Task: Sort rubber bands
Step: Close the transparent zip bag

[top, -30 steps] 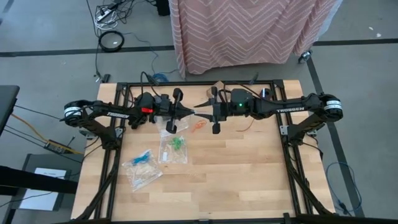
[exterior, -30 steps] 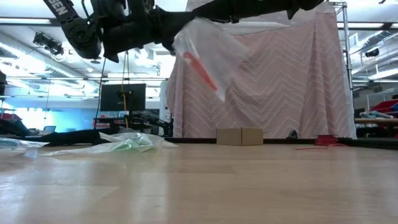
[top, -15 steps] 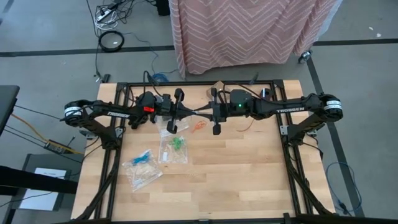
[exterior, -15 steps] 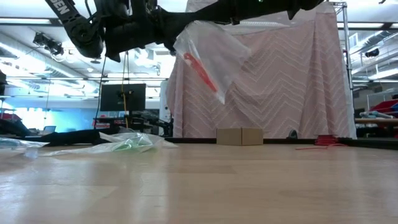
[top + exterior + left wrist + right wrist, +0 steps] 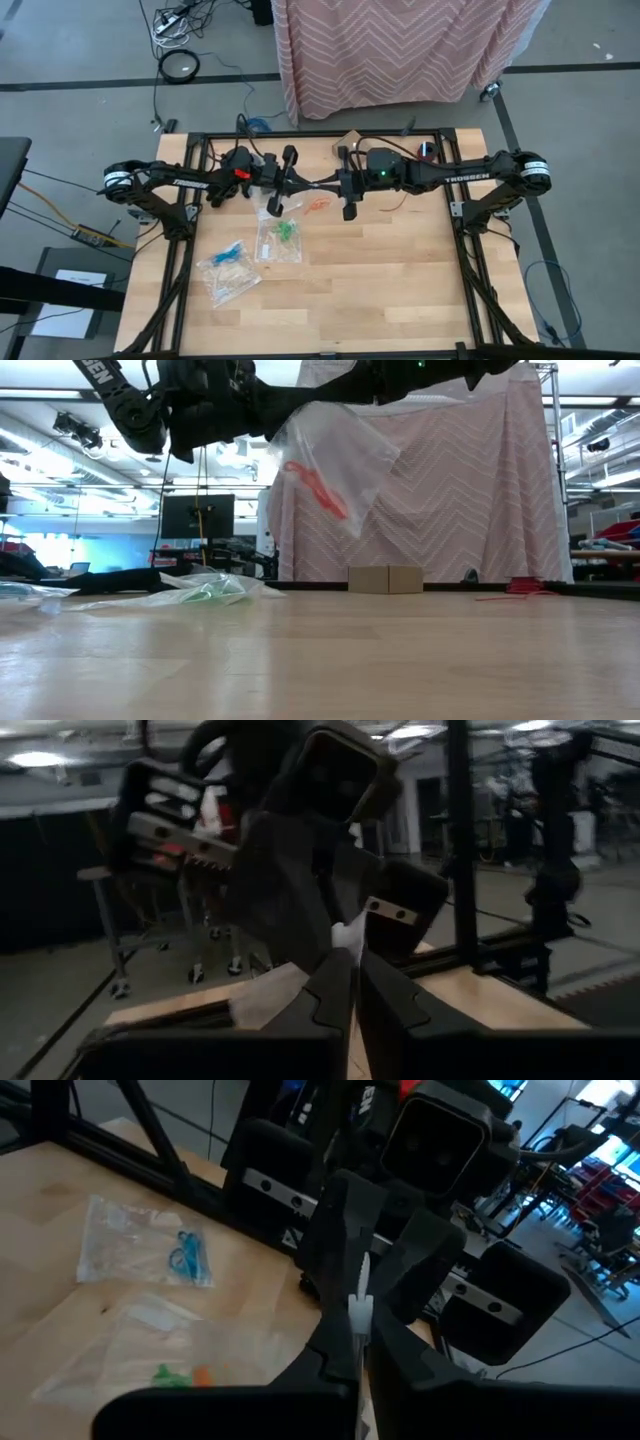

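A clear plastic zip bag [image 5: 332, 458] with orange rubber bands [image 5: 313, 483] inside hangs in the air over the table's far middle. My left gripper [image 5: 308, 183] and my right gripper [image 5: 323, 184] meet tip to tip at its top, both shut on it. Two more clear bags lie flat on the table: one with green rubber bands [image 5: 281, 232], one with blue rubber bands [image 5: 229, 254]. No black rubber bands show. My left gripper pinches the bag's top edge [image 5: 347, 934] between its two fingers, coming level from the table's left. The bag hangs below, clear of the table. My right gripper pinches the same top edge [image 5: 358, 1306] between its two fingers, level from the table's right, facing the left fingers [image 5: 345, 1220]. The bag hangs slack under both, with the orange bands in its lower part.
A small cardboard box [image 5: 351, 139] stands at the table's far edge, and a red object [image 5: 520, 584] lies at the far right. A dark metal frame [image 5: 190, 200] runs round the table. The near half of the wooden top [image 5: 380, 290] is bare but for the bag with blue bands on the left.
My right gripper has shut on the bag's top edge, right against my left gripper, which kept its hold. The hanging bag has spread wider at the top, and the orange bands have shifted a little inside it.
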